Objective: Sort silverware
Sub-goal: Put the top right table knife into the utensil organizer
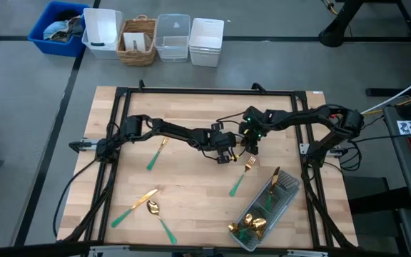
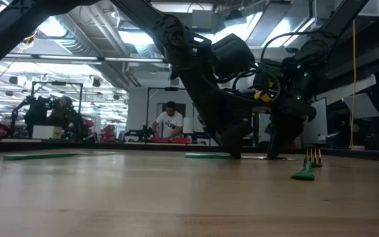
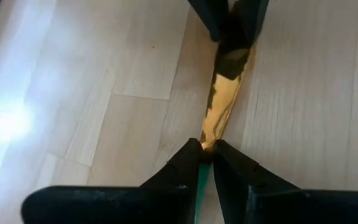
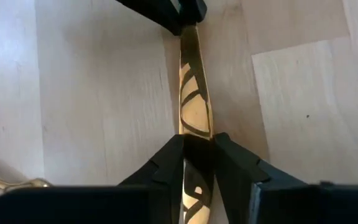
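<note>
Two pincers meet mid-bench on one knife (image 3: 224, 106); the left pincer (image 3: 206, 155) grips it where gold blade meets green handle; the right pincer (image 4: 197, 149) pinches the blade's far end; a fork, a spoon and two more knives lie scattered on the bench (image 1: 191, 185); more rest in the clear tray (image 1: 285, 191).

We are looking over a wooden table (image 1: 191, 193) standing on a grey floor (image 1: 20, 107), with a blue bin (image 1: 57, 28), a wicker basket (image 1: 138, 41) and white and clear tubs (image 1: 190, 38) lining up beyond it. In the low view, ceiling lights (image 2: 58, 29) are glowing over a workshop where a person (image 2: 170, 122) is standing at a bench.
</note>
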### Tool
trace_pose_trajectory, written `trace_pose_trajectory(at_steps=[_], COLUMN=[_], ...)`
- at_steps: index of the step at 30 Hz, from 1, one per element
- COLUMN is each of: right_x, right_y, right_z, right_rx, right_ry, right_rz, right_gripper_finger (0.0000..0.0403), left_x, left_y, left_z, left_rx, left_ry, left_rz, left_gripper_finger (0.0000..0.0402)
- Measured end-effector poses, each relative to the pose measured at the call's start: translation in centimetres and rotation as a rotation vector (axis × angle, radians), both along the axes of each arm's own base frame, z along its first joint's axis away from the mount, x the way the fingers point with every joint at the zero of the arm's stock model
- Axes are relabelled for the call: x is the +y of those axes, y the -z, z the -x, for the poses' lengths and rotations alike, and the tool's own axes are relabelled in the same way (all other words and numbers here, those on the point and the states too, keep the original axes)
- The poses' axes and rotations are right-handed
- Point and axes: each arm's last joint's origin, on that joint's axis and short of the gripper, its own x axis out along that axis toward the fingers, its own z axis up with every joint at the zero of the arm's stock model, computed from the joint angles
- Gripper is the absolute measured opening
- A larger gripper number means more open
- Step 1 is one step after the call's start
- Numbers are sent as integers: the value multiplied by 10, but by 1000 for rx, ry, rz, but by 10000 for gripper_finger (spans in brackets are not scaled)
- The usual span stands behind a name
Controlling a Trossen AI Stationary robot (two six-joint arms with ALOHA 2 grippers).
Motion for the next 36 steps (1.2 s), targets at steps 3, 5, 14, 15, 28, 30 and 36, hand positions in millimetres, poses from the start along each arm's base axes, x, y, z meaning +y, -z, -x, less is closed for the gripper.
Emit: trace_pose_trajectory(at_steps=[3, 5, 14, 15, 28, 30, 36], right_x=[1, 1, 1, 1, 4, 5, 5], right_y=[0, 0, 0, 0, -2, -3, -3], right_z=[0, 0, 0, 0, -3, -3, -3], right_rx=[2, 3, 2, 1, -76, -88, -87], right_ry=[26, 34, 34, 33, -30, -41, -40], right_rz=[-54, -70, -69, -71, -183, -202, -200], right_gripper_finger=[76, 72, 69, 69, 69, 69, 69], left_x=[-1, -1, -1, -1, -1, -1, -1], left_y=[0, 0, 0, 0, -1, -1, -1], left_z=[0, 0, 0, -1, -2, -2, -2], left_rx=[0, -1, -3, -4, -29, -29, -22], left_ry=[-4, -4, -2, 0, 6, 6, 18], left_rz=[-12, -11, -7, -3, 4, 4, -3], left_gripper_finger=[35, 35, 35, 35, 35, 35, 35])
